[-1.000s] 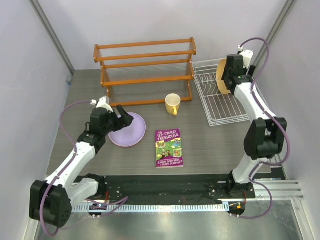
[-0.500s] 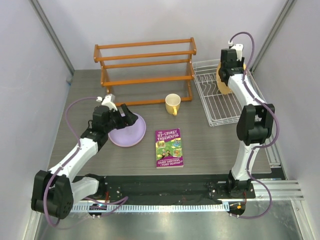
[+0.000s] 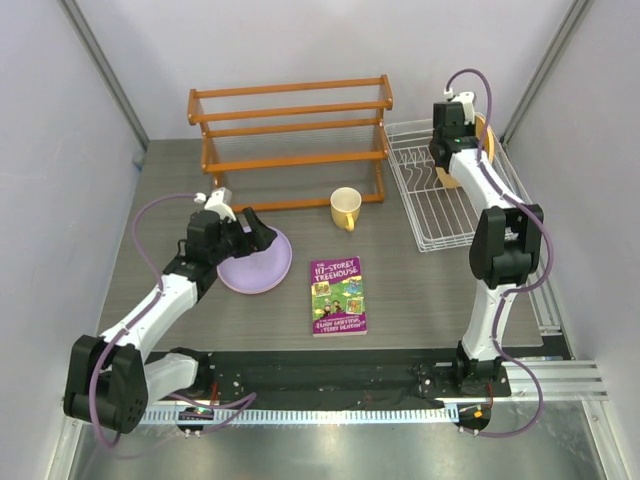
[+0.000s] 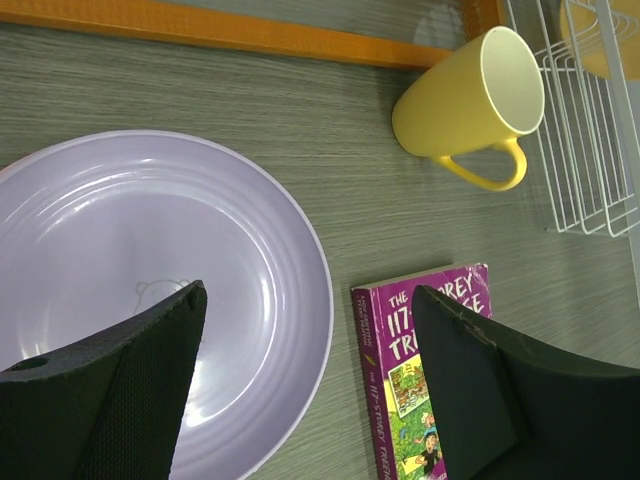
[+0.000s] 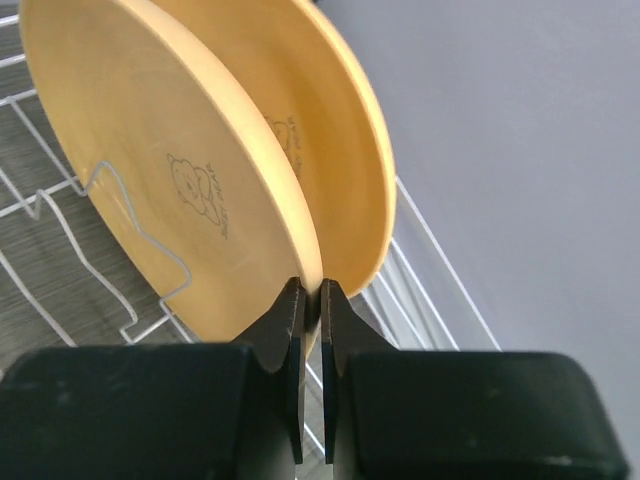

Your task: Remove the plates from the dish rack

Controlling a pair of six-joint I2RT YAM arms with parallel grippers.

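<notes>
The only readable words stood on the cover of the purple book (image 3: 339, 296): in the top view its title read "THE 117-STOREY TREEHOUSE", with lines of print at the foot too small to make out, and the left wrist view caught only "THE 117-STOREY TRE" (image 4: 420, 380). The front orange-tan plate (image 5: 150, 150) and the rear orange-tan plate (image 5: 340, 130) each bore a small bear-face mark with a line of lettering under it, too fine to read. The lilac plate (image 4: 240, 260) showed only a faint bear outline.
</notes>
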